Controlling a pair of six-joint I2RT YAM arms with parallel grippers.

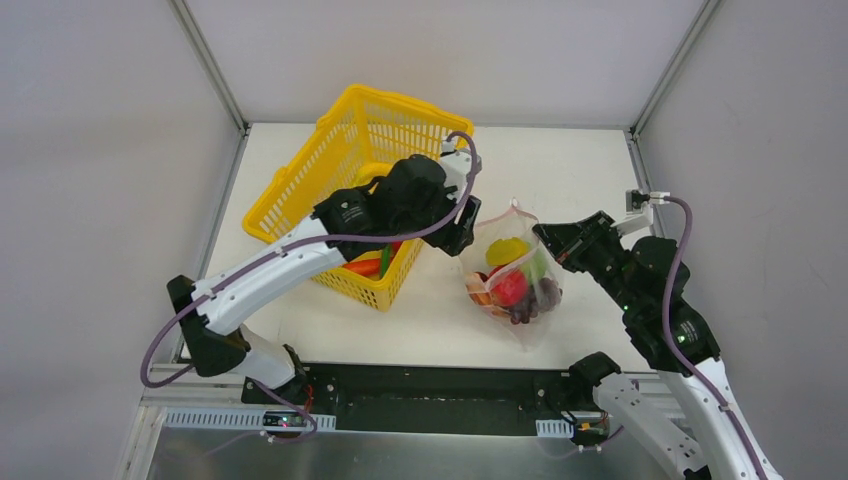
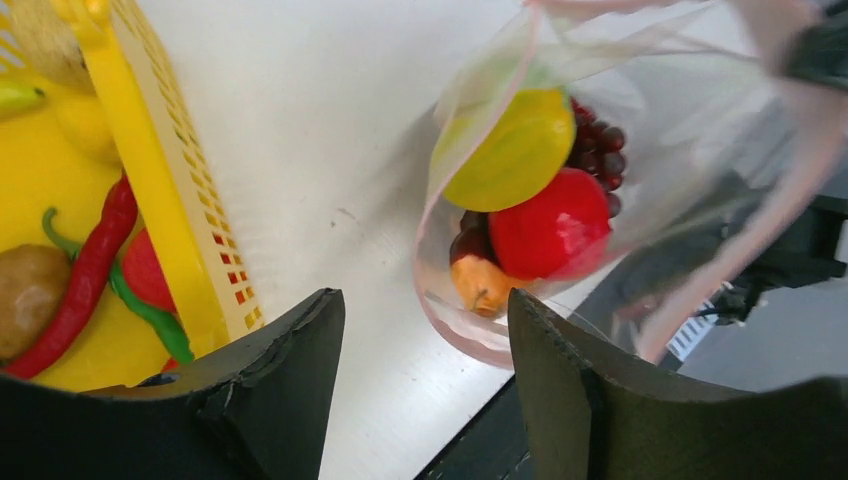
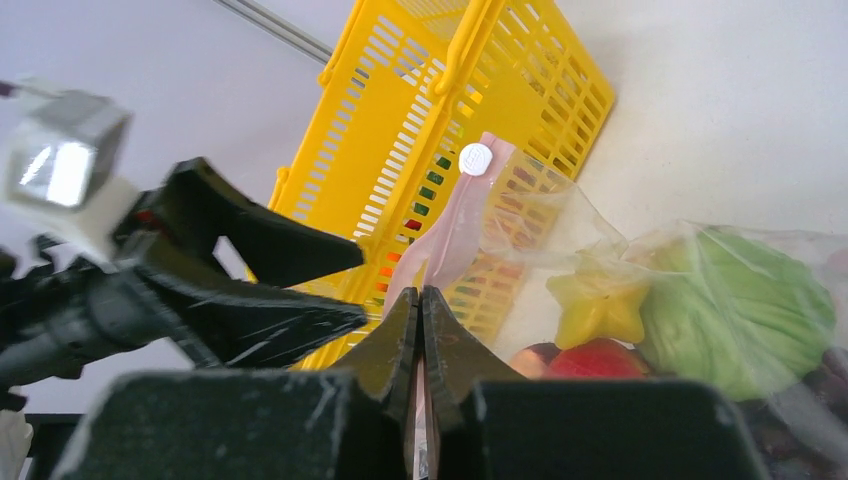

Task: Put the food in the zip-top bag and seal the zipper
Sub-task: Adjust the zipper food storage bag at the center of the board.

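The clear zip-top bag (image 1: 522, 322) hangs over the table, right of the basket. It holds the food (image 1: 510, 285): a yellow star piece (image 3: 598, 305), green cabbage (image 3: 735, 310), a red tomato (image 2: 550, 228), purple grapes (image 2: 598, 150) and an orange piece (image 2: 478, 283). My right gripper (image 1: 546, 238) is shut on the pink zipper (image 3: 455, 215) and holds the bag's mouth edge up; it also shows in the right wrist view (image 3: 421, 298). A white slider tab (image 3: 476, 157) sits at the strip's end. My left gripper (image 1: 466, 228) is open and empty beside the bag's left side, and shows in its own wrist view (image 2: 425, 330).
The yellow lattice basket (image 1: 345, 165) stands tilted at the left, right behind my left arm. It holds a red chili (image 2: 90, 265), a brown potato (image 2: 28, 290) and other toy food. The table's front edge with a black strip (image 1: 430, 385) is just below the bag.
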